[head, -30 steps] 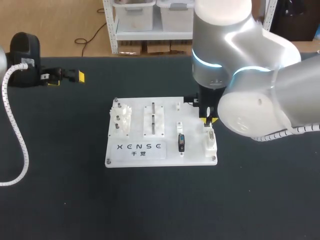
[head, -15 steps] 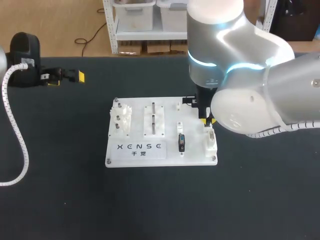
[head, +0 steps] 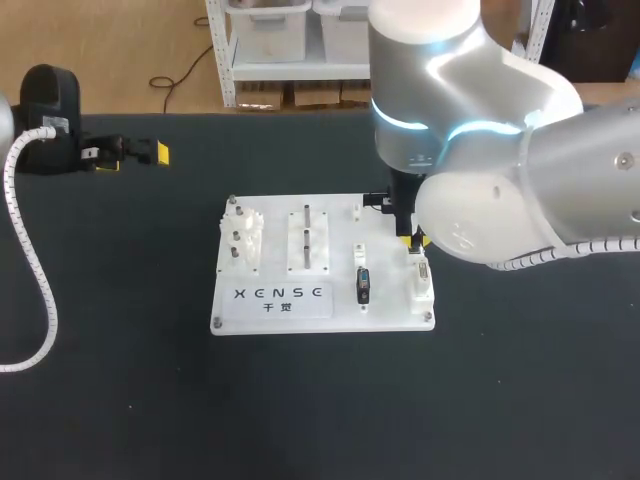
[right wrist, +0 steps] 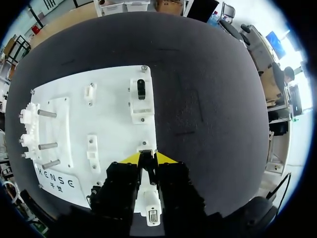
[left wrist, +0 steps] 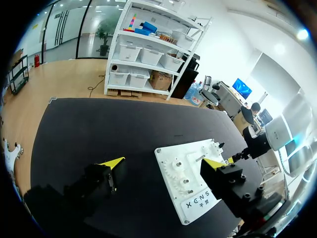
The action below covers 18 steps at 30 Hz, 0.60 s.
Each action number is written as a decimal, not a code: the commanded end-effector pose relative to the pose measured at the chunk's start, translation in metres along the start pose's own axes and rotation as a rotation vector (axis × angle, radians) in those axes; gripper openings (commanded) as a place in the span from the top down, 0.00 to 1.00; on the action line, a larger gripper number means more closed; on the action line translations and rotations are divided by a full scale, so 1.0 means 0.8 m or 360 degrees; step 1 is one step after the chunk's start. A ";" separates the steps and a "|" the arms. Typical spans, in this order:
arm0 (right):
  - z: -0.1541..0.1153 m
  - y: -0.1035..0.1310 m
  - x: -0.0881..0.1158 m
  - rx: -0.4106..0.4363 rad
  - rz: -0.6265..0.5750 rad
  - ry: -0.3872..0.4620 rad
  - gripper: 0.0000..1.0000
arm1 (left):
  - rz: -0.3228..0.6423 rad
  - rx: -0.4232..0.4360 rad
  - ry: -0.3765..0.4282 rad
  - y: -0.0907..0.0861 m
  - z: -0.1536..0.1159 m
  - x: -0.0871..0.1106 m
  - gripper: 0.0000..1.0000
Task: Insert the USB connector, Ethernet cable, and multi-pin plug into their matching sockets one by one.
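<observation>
Right gripper [right wrist: 144, 157] hovers over the white board [head: 392, 305], right edge, just behind the multi-pin block [head: 421, 282]. Its jaws are close together. Left gripper [left wrist: 163, 161] is well left of the board, jaws apart. To do this well: square up over the block, then descend slowly and vertically.

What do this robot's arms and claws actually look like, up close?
The right arm is fat, rounded silver-grey with a glowing cyan ring. The left arm shows a black housing and a white coiled cable. The left claw and right claw have black fingers with yellow tips.
</observation>
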State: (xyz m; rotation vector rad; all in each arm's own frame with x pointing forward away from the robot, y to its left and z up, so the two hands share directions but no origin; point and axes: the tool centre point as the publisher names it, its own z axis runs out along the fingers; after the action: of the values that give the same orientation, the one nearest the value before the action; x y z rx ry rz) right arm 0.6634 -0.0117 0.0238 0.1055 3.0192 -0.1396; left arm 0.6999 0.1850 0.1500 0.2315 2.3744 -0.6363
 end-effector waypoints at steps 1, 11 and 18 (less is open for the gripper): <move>-0.011 -0.001 0.004 -0.0002 0.0005 -0.0050 0.00 | 0.0000 0.0000 0.0000 0.000 0.000 0.000 0.00; -0.072 0.017 0.027 -0.0078 -0.0018 -0.0158 0.00 | 0.0000 0.0000 0.0000 0.000 0.000 0.000 0.00; -0.079 0.043 0.056 -0.0145 -0.0044 -0.0131 0.00 | 0.0000 0.0000 0.0000 0.000 0.000 0.000 0.00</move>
State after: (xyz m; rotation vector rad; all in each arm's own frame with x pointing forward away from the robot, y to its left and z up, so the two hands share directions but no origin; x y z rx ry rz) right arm 0.6230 0.0307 0.0795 0.0485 2.9622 -0.0199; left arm 0.6999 0.1850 0.1500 0.2315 2.3744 -0.6362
